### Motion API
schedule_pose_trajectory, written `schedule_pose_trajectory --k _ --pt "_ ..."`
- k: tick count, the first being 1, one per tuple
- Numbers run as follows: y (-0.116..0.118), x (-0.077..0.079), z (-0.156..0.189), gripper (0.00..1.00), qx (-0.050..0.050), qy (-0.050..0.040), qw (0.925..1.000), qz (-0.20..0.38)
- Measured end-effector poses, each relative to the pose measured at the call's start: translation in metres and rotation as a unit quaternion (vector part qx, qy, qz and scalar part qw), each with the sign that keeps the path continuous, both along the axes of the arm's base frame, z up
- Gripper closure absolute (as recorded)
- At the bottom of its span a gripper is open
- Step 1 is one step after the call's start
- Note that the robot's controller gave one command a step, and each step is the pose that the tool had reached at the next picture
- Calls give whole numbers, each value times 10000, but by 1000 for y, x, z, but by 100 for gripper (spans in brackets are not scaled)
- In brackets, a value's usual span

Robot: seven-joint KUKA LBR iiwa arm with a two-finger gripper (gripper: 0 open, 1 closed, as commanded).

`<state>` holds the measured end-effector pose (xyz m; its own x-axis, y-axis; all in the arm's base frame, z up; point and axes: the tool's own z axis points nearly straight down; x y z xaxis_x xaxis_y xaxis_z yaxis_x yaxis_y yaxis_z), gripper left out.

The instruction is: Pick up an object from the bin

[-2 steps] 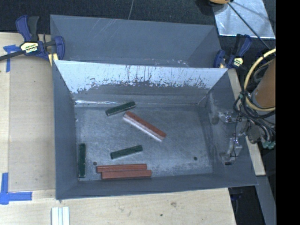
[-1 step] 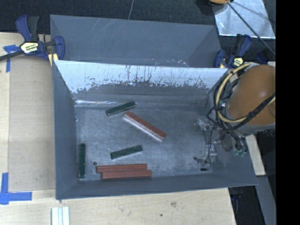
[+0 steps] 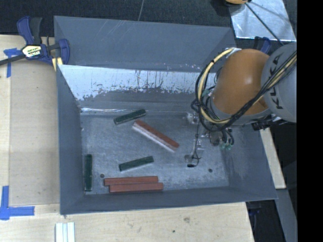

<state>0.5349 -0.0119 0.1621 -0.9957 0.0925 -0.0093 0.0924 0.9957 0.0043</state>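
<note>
Grey metal bin [image 3: 146, 44] seen from above, with the arm entering from the right; its orange cover [image 3: 239, 84] and looped cables [image 3: 204, 92] hang over the right-hand slope of the bin. The landmark is the reddish bar [image 3: 155, 135], which lies flat and diagonal near the middle of the floor, its lower end pointing to the right. The hand [image 3: 192, 159] stands low over bare floor just to the right of that lower end, close to it but apart from it. Whether the hand is released or clenched cannot be told, and no thing is seen within it. To the right of and below the hand, open floor runs to the foot of the right and front walls. Just above the upper end of the reddish bar, close under the back wall, lies a dark green stick [image 3: 130, 116], slightly tilted. Below the reddish bar and apart from it lies a second dark green stick [image 3: 136, 163]. Farther below, along the front edge of the floor, two brown bars [image 3: 136, 187] lie side by side, touching along their length. Well to the left of the reddish bar and lower down, a third dark green stick [image 3: 88, 172] lies lengthwise against the foot of the left wall, its lower end near the left end of the brown bars.
</note>
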Motion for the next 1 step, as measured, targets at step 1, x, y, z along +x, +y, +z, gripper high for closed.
schedule_pose_trajectory --k 1 --pt "-29 15 -20 0 -17 21 9999 -170"
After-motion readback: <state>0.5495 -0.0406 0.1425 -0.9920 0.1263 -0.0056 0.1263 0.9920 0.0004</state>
